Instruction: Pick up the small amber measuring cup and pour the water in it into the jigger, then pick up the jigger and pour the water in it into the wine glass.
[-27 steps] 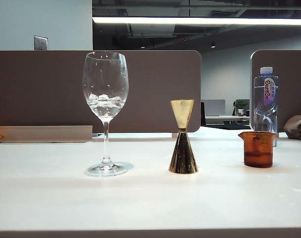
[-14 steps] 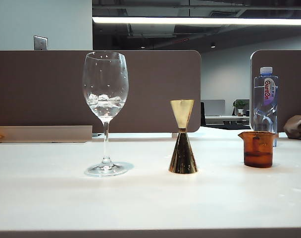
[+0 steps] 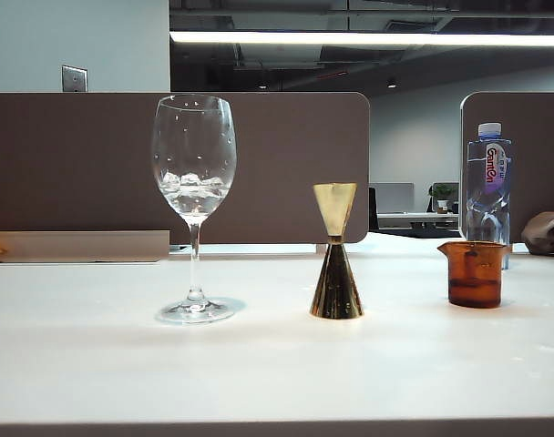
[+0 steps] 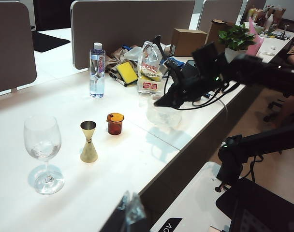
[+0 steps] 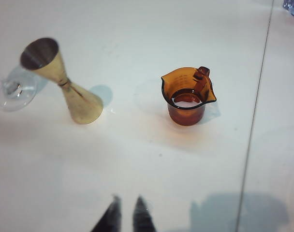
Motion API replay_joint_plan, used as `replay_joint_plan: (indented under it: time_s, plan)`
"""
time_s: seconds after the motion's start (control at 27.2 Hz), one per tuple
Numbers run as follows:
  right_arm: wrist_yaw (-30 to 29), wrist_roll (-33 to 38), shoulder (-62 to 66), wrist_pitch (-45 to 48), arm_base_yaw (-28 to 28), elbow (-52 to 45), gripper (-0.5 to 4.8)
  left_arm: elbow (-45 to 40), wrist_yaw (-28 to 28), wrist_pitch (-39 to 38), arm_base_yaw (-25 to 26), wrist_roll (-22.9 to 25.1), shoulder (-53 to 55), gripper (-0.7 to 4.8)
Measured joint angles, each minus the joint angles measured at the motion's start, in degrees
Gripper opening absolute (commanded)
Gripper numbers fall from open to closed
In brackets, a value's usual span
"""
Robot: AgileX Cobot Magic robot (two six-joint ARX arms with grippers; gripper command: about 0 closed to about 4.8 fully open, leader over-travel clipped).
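Note:
The small amber measuring cup (image 3: 475,273) stands on the white table at the right, with water (image 5: 187,99) in it. The gold jigger (image 3: 336,251) stands upright in the middle and the wine glass (image 3: 194,208) at the left. In the right wrist view the cup (image 5: 186,96) and jigger (image 5: 65,84) lie ahead of my right gripper (image 5: 126,207), which hovers above the table short of the cup, its dark fingertips a narrow gap apart and empty. My left gripper (image 4: 130,212) hangs back over the table's near edge, tips together, holding nothing. Neither gripper shows in the exterior view.
A tall clear bottle with a white cap (image 3: 488,187) stands just behind the cup. The right arm (image 4: 195,77) reaches in over the table's edge. Bags, a box and a plant (image 4: 236,36) clutter the desk beyond. A seam (image 5: 256,111) runs through the tabletop beside the cup.

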Motion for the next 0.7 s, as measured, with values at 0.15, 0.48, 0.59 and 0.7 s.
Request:
replay_joint_plan:
  time_s: [0.15, 0.48, 0.59, 0.7]
  plan:
    - [0.0, 7.1, 1.4, 13.9, 0.0, -8.1, 0.73, 0.0, 0.0, 0.0, 0.0, 0.0, 0.0, -0.02]
    - [0.3, 11.5, 11.0, 37.7, 0.9, -18.2, 1.18, 0.0, 0.0, 0.0, 0.0, 0.0, 0.0, -0.02]
    - [1.3, 11.7, 12.7, 42.0, 3.1, -19.8, 1.18, 0.0, 0.0, 0.0, 0.0, 0.0, 0.0, -0.02]
    - [4.8, 11.7, 13.7, 46.2, 5.9, -22.2, 1.18, 0.0, 0.0, 0.0, 0.0, 0.0, 0.0, -0.02]
